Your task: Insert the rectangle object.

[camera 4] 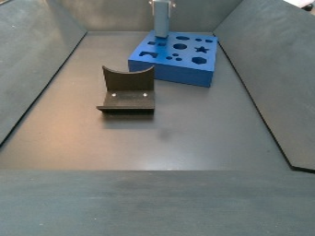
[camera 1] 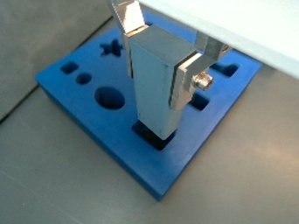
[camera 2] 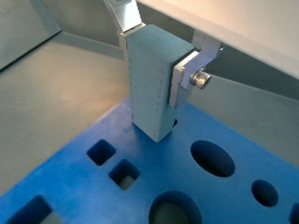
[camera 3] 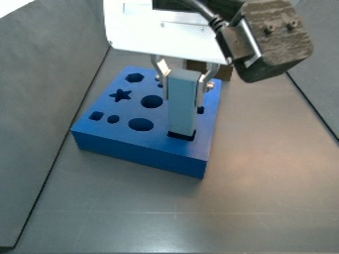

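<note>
The rectangle object (camera 1: 156, 83), a tall light-blue bar, stands upright between my gripper's (camera 1: 160, 48) fingers (camera 1: 191, 77), which are shut on its upper part. Its lower end sits at a dark rectangular hole (camera 1: 152, 137) near one corner of the dark-blue board (camera 1: 87, 109); how deep it sits I cannot tell. Another wrist view shows the bar (camera 2: 152, 83) in the gripper (camera 2: 156, 51) over the board (camera 2: 82, 188). In a side view the gripper (camera 3: 183, 83) holds the bar (camera 3: 181, 111) on the board (camera 3: 133, 134). The bar (camera 4: 161, 17) also shows in a side view.
The board (camera 4: 185, 57) has round, square and star holes (camera 3: 121, 95). A dark fixture (camera 4: 127, 90) stands on the grey floor in front of the board. Sloping grey walls (camera 4: 43, 64) enclose the floor.
</note>
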